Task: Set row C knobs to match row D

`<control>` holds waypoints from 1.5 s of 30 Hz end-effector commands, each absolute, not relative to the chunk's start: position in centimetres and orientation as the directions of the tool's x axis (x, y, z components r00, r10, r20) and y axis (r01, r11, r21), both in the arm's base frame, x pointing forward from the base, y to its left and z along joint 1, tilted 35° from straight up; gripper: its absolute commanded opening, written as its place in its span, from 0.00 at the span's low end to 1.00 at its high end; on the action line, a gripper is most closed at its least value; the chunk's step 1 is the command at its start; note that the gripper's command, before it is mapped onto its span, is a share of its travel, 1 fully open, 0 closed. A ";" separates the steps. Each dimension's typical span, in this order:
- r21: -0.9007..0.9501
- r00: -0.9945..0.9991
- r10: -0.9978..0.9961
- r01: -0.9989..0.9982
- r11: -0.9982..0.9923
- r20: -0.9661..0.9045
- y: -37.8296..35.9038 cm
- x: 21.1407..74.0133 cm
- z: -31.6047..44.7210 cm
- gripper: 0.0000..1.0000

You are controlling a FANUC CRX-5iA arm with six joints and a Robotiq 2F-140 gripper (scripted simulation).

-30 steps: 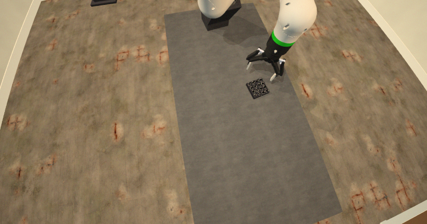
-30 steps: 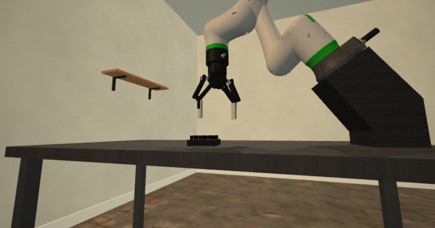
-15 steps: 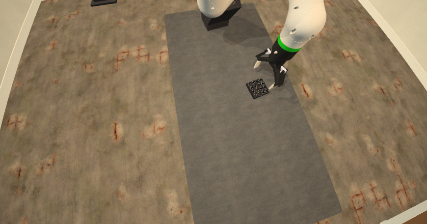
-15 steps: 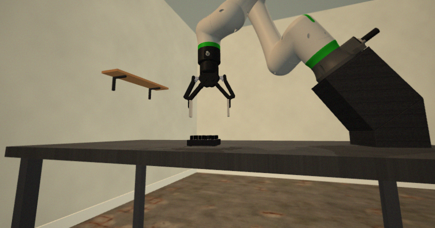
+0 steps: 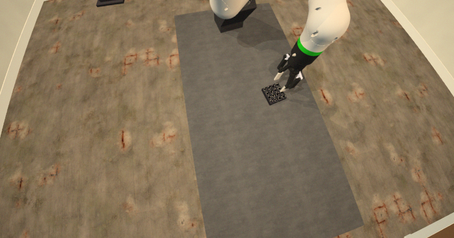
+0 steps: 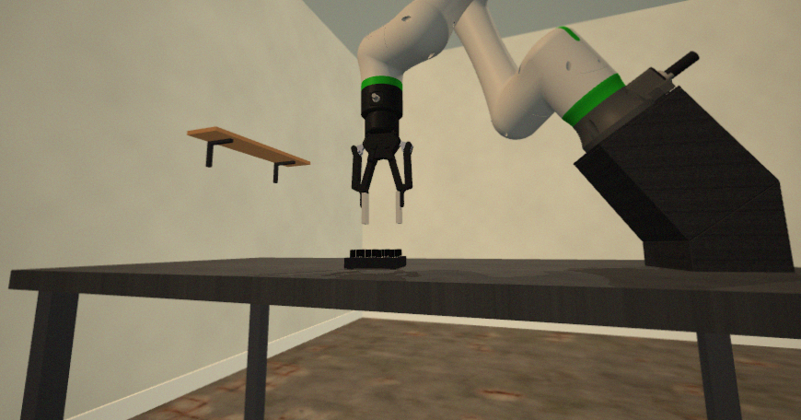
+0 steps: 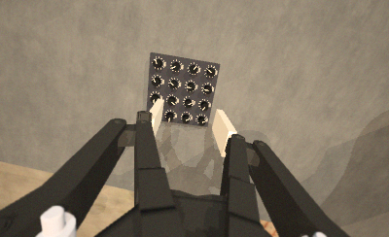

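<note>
The dark knob box (image 5: 273,93) (image 6: 375,262) (image 7: 183,92) stands flat on the table with four rows of four black knobs. In the wrist view the pale names seem to lie at the right of each knob, so row D seems the rightmost column and row C the one beside it. White lines show on the knobs, but their exact marks are too small to read. My gripper (image 5: 278,84) (image 6: 382,222) (image 7: 189,115) hangs above the box, fingers partly open with nothing between them. The left finger in the wrist view hides the lower-left knob.
The grey table top (image 5: 254,159) (image 6: 504,271) bears the box, and the arm's dark pedestal (image 6: 712,192) stands at its far end. A wooden shelf (image 6: 251,146) hangs on the wall, well away from the gripper.
</note>
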State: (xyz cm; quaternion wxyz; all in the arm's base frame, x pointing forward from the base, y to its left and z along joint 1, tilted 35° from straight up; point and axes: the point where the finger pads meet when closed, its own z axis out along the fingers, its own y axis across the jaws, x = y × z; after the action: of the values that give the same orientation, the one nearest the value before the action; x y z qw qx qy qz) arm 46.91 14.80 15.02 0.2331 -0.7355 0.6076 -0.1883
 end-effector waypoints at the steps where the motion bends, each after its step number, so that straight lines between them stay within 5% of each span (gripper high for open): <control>1: -0.572 0.191 -0.982 -0.806 -0.153 -0.006 14.8 46.9 15.0 0.12; 45: -0.572 0.181 -0.983 -0.808 -0.142 -0.012 14.9 47.4 14.3 0.12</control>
State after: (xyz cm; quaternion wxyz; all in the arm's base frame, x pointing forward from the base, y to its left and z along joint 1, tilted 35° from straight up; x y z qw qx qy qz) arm 47.31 14.91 14.42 0.2340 -0.7320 0.6117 -0.1875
